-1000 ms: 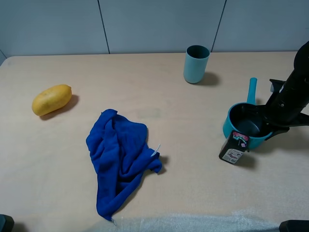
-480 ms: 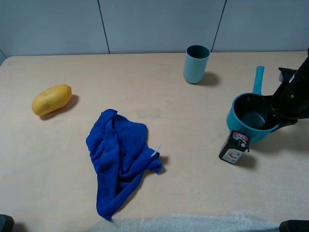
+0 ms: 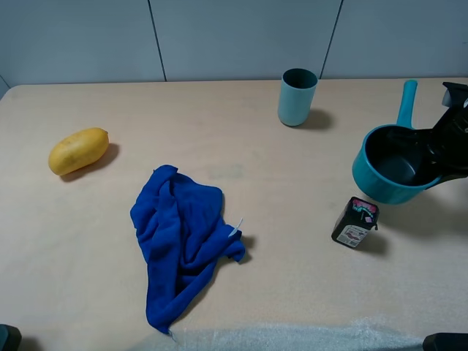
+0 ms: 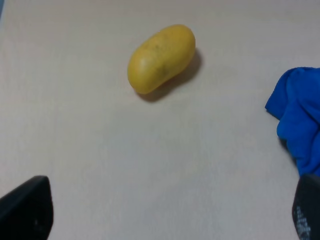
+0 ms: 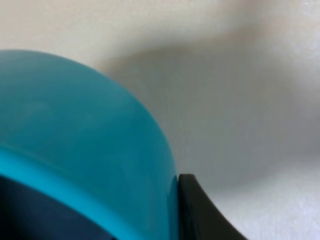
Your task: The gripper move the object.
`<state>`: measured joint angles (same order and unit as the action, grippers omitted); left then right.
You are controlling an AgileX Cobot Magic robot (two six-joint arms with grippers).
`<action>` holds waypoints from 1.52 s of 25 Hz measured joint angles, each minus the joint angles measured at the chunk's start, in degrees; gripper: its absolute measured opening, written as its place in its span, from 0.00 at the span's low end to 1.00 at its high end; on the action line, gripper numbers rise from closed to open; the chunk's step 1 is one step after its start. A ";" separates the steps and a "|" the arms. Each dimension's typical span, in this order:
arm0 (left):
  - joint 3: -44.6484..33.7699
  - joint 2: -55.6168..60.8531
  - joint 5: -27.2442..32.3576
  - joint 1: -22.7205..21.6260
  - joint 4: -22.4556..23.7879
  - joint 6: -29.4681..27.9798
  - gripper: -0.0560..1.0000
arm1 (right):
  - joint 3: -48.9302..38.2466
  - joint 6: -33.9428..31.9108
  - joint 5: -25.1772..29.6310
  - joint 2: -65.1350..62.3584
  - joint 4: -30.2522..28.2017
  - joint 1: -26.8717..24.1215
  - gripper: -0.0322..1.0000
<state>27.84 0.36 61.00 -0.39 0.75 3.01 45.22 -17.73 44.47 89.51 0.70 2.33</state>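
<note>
Pinching the right-hand wall of the saucepan (image 3: 384, 183), the right gripper (image 3: 441, 155) works at the far right edge of the table (image 3: 241, 117) in the high view. One dark finger reaches into the pan's black inside and the other presses on the teal outside. The right wrist view shows that outer finger (image 5: 200, 215) flat against the pan's curved teal side. The saucepan appears to be held a little above the table, with a soft shadow beneath it. Its straight handle (image 3: 406, 102) points away toward the back wall.

A small dark bottle (image 3: 355, 223) with a pink and white label stands just in front of the pan, toward the middle of the table. A teal cup (image 3: 297, 96) stands upright farther back, well apart from the pan. A crumpled blue cloth (image 3: 183, 241) lies near the middle, and a yellow fruit (image 3: 78, 151) lies well to its left.

The left gripper (image 4: 168, 210) hangs over that side with its fingers (image 4: 25, 210) spread wide. The fruit and an edge of the cloth lie ahead of it, and it touches neither.
</note>
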 joint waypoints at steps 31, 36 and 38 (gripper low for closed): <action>0.00 0.00 0.00 0.00 0.10 0.05 0.97 | 18.87 5.05 22.94 -2.72 7.38 3.46 0.04; 0.00 0.00 0.00 0.00 0.10 0.05 0.97 | 21.88 2.54 23.46 -3.24 6.46 9.67 0.04; 0.00 0.00 0.00 0.00 0.10 0.05 0.97 | 23.41 1.36 23.46 -3.24 6.35 11.91 0.04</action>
<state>27.84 0.36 61.00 -0.39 0.85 3.06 68.63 -16.37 67.93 86.27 7.05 14.24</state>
